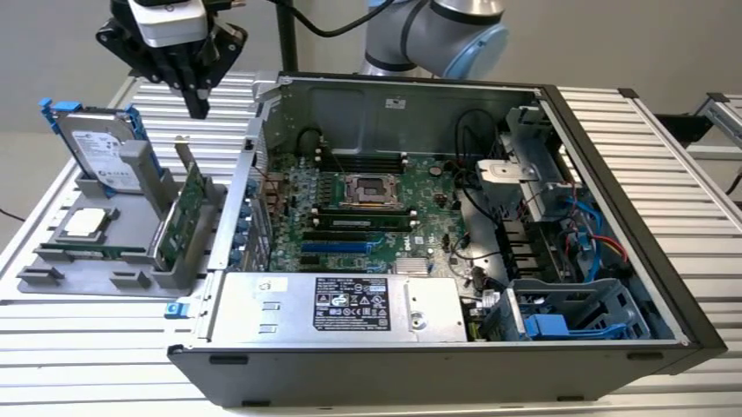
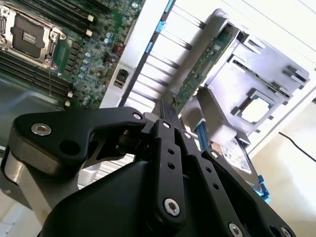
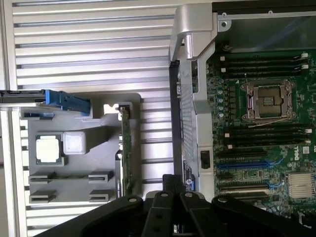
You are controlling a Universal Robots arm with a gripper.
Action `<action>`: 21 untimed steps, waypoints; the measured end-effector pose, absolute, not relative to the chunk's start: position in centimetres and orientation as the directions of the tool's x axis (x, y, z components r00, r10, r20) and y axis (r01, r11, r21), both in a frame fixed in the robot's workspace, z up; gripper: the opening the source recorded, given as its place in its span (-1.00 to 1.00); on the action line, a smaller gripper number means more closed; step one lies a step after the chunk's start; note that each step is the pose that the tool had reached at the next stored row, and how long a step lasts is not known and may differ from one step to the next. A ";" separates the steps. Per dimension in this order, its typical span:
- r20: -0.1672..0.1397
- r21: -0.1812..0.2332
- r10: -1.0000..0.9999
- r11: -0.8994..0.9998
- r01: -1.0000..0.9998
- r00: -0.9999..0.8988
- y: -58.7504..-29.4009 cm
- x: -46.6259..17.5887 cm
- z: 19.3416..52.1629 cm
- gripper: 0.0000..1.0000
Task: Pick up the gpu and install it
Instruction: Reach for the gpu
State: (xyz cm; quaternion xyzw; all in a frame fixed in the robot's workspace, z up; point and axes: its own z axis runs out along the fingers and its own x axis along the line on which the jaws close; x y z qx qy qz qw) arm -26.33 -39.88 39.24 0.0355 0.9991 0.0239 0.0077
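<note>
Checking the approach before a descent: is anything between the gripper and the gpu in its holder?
Nothing visible. In the exterior view the gripper hangs higher than the gpu, which stands on edge in the gray holder, with open air between; the hard drive stands aside.

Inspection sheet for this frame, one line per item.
surface: slatted metal table carrying an open PC case and a grey holder
job's things: gpu upright in a holder slot, untouched
clutter: hard drive and CPU in the holder
grippers: tool shut, empty, hovers above the holder beside the case
cables: black, blue and red wires inside the case, at the exterior view's right
surroundings: plain wall
</note>
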 end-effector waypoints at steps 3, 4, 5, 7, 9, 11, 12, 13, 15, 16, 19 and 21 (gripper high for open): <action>-0.014 0.048 0.071 0.996 0.071 -0.997 -39.9 -26.9 39.2 -1.00; -0.014 0.048 0.071 0.996 0.070 -0.997 -39.9 -27.1 39.2 -1.00; -0.014 0.048 0.071 0.996 0.070 -0.997 -39.9 -27.3 39.2 -1.00; -0.014 0.048 0.071 0.996 0.070 -0.997 -39.9 -27.7 39.2 -1.00; -0.014 0.048 0.071 0.996 0.070 -0.997 -39.9 -28.0 39.2 -1.00; -0.014 0.048 0.071 0.996 0.070 -0.997 -39.9 -28.4 39.2 -1.00; -0.014 0.048 0.071 0.996 0.070 -0.997 -39.9 -28.6 39.2 -1.00; -0.014 0.048 0.071 0.996 0.070 -0.997 -39.9 -28.8 39.2 -1.00; -0.014 0.048 0.071 0.996 0.070 -0.997 -39.9 -29.1 39.2 -1.00; -0.014 0.048 0.071 0.996 0.070 -0.997 -40.0 -29.2 39.2 -1.00; -0.014 0.048 0.071 0.996 0.070 -0.997 -40.0 -29.7 39.2 -1.00; -0.014 0.048 0.071 0.996 0.070 -0.997 -40.0 -30.0 39.2 -1.00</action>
